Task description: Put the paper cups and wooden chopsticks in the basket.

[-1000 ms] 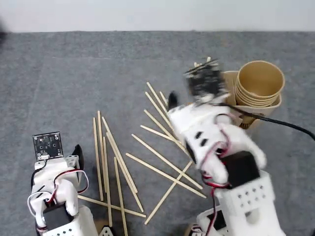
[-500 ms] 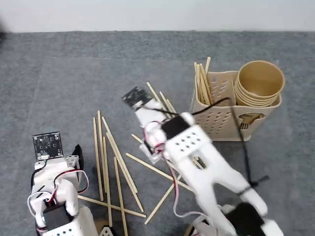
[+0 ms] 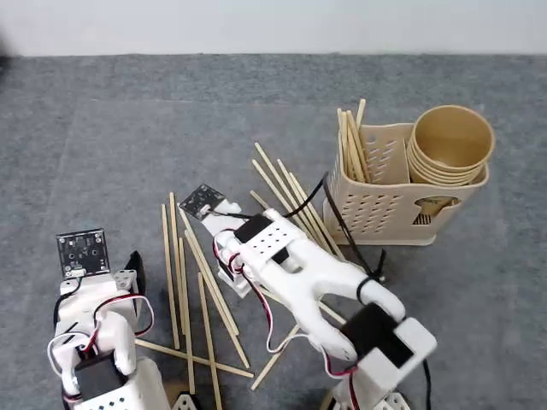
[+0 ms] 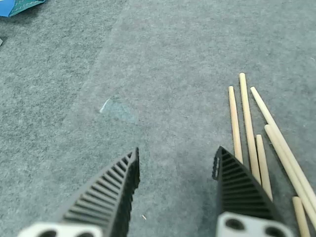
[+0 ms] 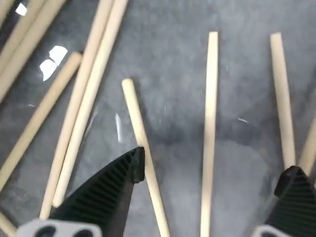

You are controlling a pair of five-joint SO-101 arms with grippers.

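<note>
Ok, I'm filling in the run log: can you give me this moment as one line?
right gripper open over loose chopsticks | left gripper open over mat | cups in basket

Smooth pale wooden chopsticks (image 5: 210,123) lie on the bench (image 3: 128,128), covered in rough grey felt-like cloth; the basket (image 3: 376,205) looks matt beige plastic.

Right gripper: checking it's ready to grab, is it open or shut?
Open. The right gripper has its fingers wide apart, with loose chopsticks lying between them, none clamped.
</note>
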